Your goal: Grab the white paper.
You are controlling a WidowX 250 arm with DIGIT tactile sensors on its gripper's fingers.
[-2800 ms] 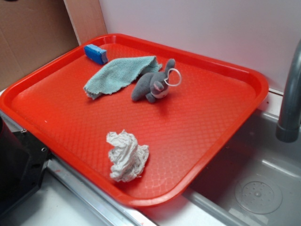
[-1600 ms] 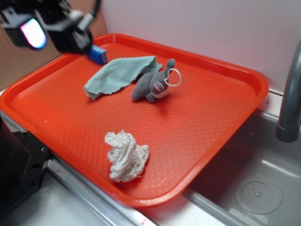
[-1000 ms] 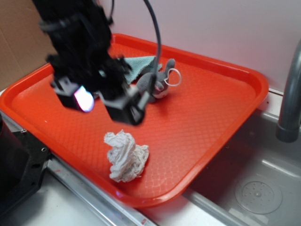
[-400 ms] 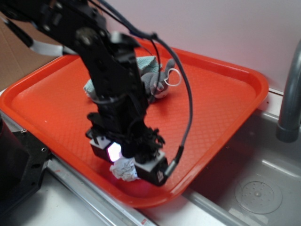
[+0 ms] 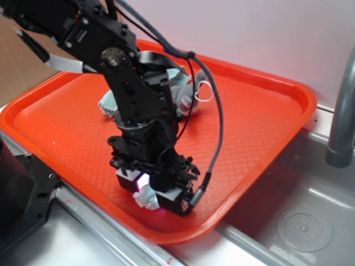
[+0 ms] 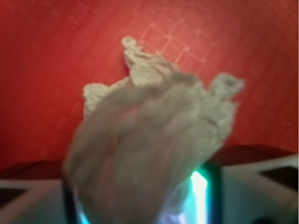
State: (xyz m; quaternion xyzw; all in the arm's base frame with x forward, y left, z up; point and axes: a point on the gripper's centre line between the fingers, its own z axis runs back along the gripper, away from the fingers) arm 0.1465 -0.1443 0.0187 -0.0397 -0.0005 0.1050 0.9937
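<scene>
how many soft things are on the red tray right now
3: the white paper at the near edge under the gripper, and the teal cloth and grey plush toy farther back, mostly hidden behind the arm. More may be hidden.

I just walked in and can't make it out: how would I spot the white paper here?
Find the red tray beside the sink. At its near edge, under the black gripper, lies the white paper: crumpled and wrinkled, unlike the teal cloth and grey plush toy farther back.
</scene>
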